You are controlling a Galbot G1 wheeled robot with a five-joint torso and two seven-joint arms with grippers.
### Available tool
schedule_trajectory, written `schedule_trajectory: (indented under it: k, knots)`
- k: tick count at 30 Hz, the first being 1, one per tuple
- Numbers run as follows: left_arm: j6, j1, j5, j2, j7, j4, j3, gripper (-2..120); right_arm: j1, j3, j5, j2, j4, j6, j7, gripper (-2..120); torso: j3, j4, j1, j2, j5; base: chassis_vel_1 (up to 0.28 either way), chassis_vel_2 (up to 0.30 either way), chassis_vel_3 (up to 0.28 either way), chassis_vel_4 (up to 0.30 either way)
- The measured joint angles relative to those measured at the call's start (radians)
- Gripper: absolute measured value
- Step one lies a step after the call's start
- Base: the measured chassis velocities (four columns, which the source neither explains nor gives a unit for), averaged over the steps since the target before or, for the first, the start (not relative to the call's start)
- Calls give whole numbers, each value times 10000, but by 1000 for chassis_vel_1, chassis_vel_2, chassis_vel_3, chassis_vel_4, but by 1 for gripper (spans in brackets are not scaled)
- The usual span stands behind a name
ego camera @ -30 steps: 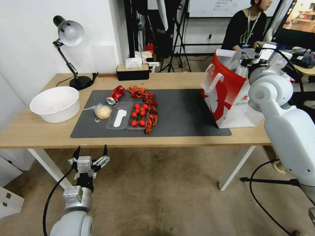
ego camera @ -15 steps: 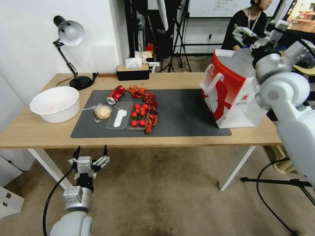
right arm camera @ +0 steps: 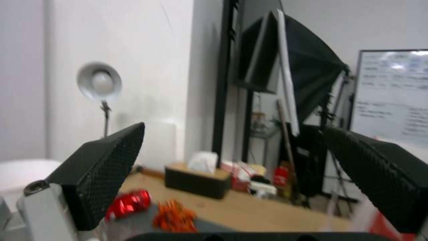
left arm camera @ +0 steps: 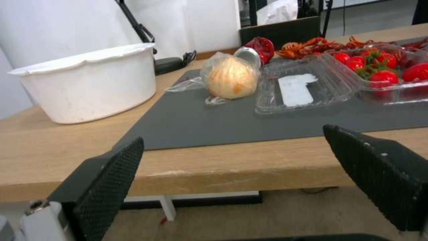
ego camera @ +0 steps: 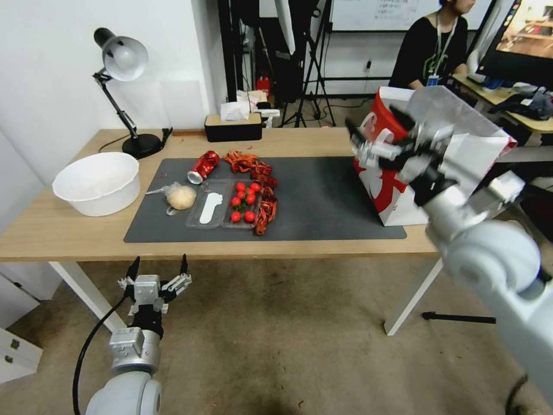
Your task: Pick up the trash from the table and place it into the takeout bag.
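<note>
On the dark grey mat (ego camera: 322,196) of the table (ego camera: 69,230) lie a dented red can (ego camera: 203,166), a beige lump in clear wrap (ego camera: 181,196), a clear plastic tray (ego camera: 208,210) with red tomatoes (ego camera: 243,202), and orange crayfish shells (ego camera: 256,173). The takeout bag (ego camera: 374,187) stands upright at the mat's right end. My right gripper (ego camera: 377,124) hovers open and empty in front of the bag's red side. Just in front of the table's front edge, my left gripper (ego camera: 159,263) waits open and empty. The left wrist view shows the lump (left arm camera: 229,77), the can (left arm camera: 258,50) and the tray (left arm camera: 303,87).
A large white bowl (ego camera: 98,181) sits on the table's left end. A desk lamp (ego camera: 122,60) and a black tissue box (ego camera: 233,127) stand along the far edge. Bare mat stretches between the tray and the bag.
My right arm swung across from behind and right of the bag, and its gripper now hangs left of and in front of it. The left arm and the trash stayed put.
</note>
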Motion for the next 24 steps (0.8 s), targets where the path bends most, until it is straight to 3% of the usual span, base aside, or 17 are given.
schedule_trajectory:
  k: [12,14,24]
  knots:
    - [-2,-62,-72,76,-6,94,-11,100,-3475,-113,-3113,1459,114,1245,1772,100,-1,-2,0,0,0,0,0,0,0]
    - [-3,-85,-103,101,-6,148,-8,100,-4234,-321,-3762,1953,-316,1911,1956,100,0,-2,0,0,-1,0,0,0,0]
    - [-5,-115,-177,187,-6,169,-9,100,-4827,-1090,-4639,2926,-1551,3177,2152,100,0,0,0,0,1,0,0,0,0]
